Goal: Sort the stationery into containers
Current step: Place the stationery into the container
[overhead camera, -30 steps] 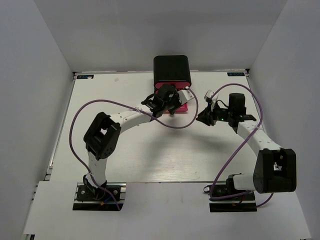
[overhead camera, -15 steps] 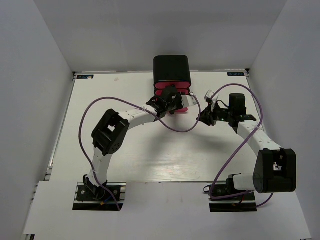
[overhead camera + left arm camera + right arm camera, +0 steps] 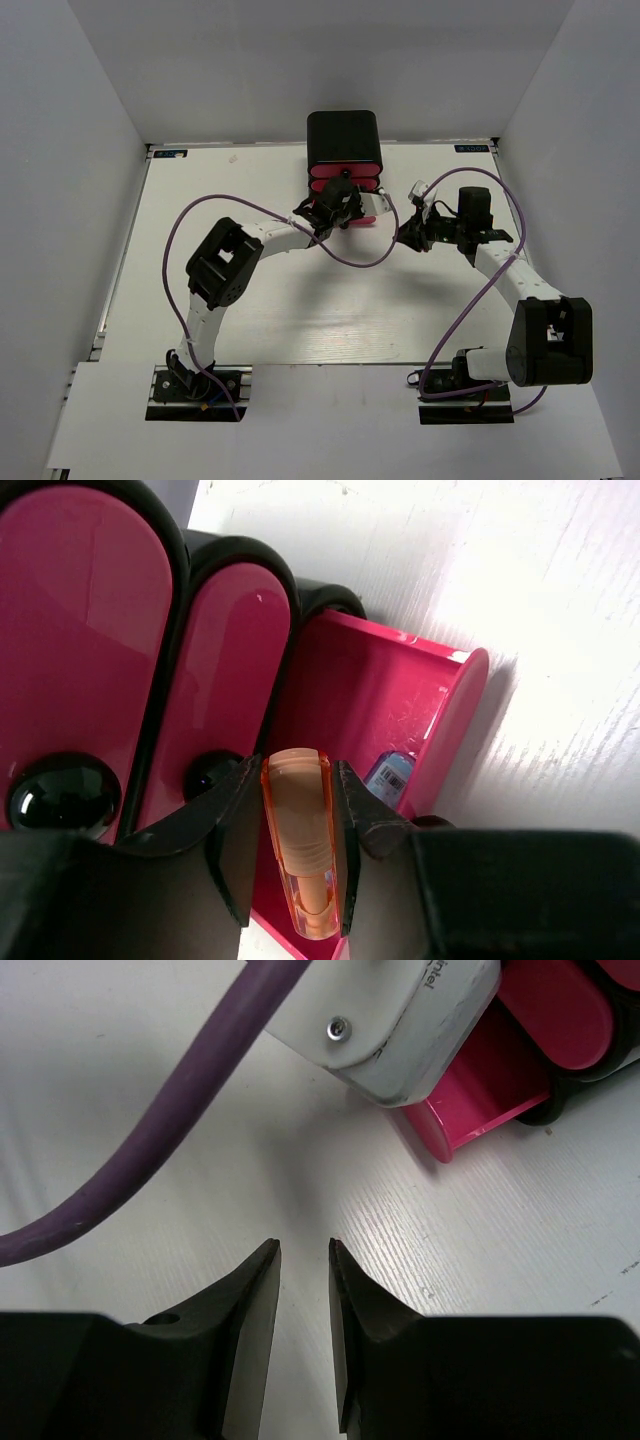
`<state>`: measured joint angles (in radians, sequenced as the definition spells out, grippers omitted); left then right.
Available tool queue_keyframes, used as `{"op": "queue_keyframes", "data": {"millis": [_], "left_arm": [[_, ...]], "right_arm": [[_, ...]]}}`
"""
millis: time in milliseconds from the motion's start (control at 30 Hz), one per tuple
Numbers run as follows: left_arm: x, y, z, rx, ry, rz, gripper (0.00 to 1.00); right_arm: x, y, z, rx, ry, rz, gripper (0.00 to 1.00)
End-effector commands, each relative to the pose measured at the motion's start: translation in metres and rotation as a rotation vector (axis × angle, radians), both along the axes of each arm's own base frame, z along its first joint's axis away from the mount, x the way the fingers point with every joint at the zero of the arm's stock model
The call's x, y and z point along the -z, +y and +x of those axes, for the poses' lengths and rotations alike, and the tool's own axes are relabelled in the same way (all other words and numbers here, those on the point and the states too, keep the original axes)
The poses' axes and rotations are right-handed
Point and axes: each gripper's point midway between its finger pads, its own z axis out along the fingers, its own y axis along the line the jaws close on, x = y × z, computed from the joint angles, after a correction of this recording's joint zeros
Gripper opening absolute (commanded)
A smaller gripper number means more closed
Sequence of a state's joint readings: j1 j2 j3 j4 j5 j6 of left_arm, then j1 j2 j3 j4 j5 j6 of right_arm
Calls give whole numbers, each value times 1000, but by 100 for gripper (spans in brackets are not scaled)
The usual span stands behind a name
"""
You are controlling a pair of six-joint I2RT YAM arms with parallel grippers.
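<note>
Bright, even light; glare on drawers [image 3: 90,620]

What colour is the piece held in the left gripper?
The piece is translucent orange, clearest in the left wrist view.

Right gripper [image 3: 303,1250]: fingers [image 3: 250,1310] nearly together, narrow gap, nothing in it, white surface [image 3: 450,1260] below. Purple cable [image 3: 180,1120] crosses upper left. White housing [image 3: 420,1020] marked "intel" overlaps the open pink drawer [image 3: 480,1100]. Closed pink drawer fronts [image 3: 555,1005] sit top right.
</note>
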<state>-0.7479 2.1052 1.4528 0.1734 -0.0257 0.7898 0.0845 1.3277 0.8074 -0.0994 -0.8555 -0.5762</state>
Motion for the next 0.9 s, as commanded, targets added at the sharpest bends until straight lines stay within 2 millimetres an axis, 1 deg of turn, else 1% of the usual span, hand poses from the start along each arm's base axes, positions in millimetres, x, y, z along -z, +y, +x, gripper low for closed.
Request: {"op": "queue_keyframes", "data": {"millis": [0,100,133,200,233,333,367,433,467,533,567,667,700,733,767,800,833,867], "left_arm": [[-21,5,6,-24,-58,-21,14],[-19,8,7,-41,-63,-15,23],[-22,7,8,-41,-71,-24,31],[-22,7,8,-41,-71,-24,35],[-22,7,8,-41,-71,-24,39],[-31,6,12,-50,-88,-35,42],[-31,6,12,-50,-88,-35,42],[-31,6,12,-50,-88,-35,46],[-31,6,12,-50,-88,-35,51],[-31,6,12,-50,-88,-35,52],[-31,7,13,-58,-90,-33,57],[-33,10,12,-67,-94,-31,57],[-38,12,12,-76,-103,-35,59],[-39,8,9,-67,-103,-35,59],[-47,10,9,-78,-115,-42,59],[-55,5,5,-68,-125,-52,59],[-67,5,7,-77,-147,-70,60],[-74,2,3,-72,-150,-87,60]], "right_arm": [[-12,1,2,-14,-35,11,32],[-13,1,1,-15,-34,13,32],[-12,0,2,-11,-34,12,32],[-14,2,1,-19,-35,14,32],[-12,1,1,-17,-29,15,32],[-13,3,-1,-23,-26,18,32],[-14,2,0,-21,-29,18,32],[-14,2,-1,-23,-25,19,32],[-14,3,-2,-25,-25,19,32],[-13,3,-3,-28,-26,18,32],[-12,1,-2,-25,-24,15,32],[-14,2,-4,-33,-29,17,32],[-14,3,-5,-40,-26,21,32],[-13,4,-7,-47,-22,24,32],[-15,4,-7,-53,-34,22,32],[-14,5,-8,-57,-32,24,32],[-12,5,-9,-67,-36,18,32],[-12,6,-12,-80,-33,20,34]]}}
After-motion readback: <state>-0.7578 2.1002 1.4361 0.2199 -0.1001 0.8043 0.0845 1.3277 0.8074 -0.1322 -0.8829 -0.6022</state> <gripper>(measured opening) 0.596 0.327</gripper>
